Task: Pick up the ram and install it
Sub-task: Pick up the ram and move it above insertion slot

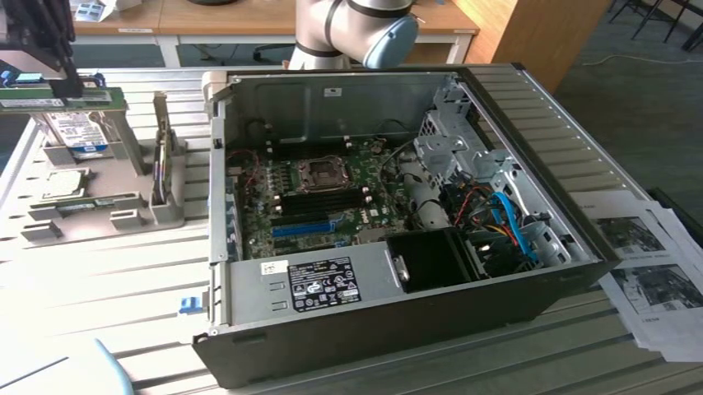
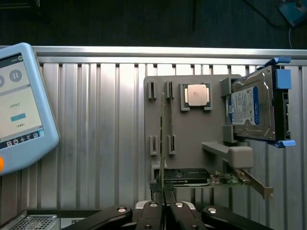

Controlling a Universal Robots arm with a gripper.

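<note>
Holding the ram (image 1: pixel 55 101) in the end effector (image 1: pixel 68 87), up at 10 o'clock in the exterior view, just above the grey rack (image 1: pixel 104 210) on the desk (image 1: pixel 110 280). Fingers (image 2: pixel 154 218) pinched down to the stick's thickness, closed on one long edge. In the wrist view, the ram (image 2: pixel 163 139) seen edge-on as a thin green line running out from between them. Apparently lifted clear of the rack's holders, though by how much is hard to judge.

Long axis close to the 9-to-3 line in the exterior view, flat faces upright. Open case (image 1: pixel 439 317) off at 4 o'clock from the end effector, well apart from it. Inside, on the motherboard (image 1: pixel 363 218), dark memory slots (image 1: pixel 329 196) just at 6 o'clock of the socket (image 1: pixel 322 171), seemingly laid along much the same 9-to-3 line, so roughly parallel to the stick, by the look of it. Not yet installed.

Arm (image 1: pixel 357 29) standing at 12 o'clock behind the case, reaching out towards 9 o'clock, with the wrist turned to point the end effector straight down at the rack.

Under the end effector, on the rack: a drive (image 2: pixel 254 108), a processor (image 2: pixel 197 95) and a card (image 2: pixel 230 179). Beside the rack, apart from it, a pendant (image 2: pixel 19 105).
</note>
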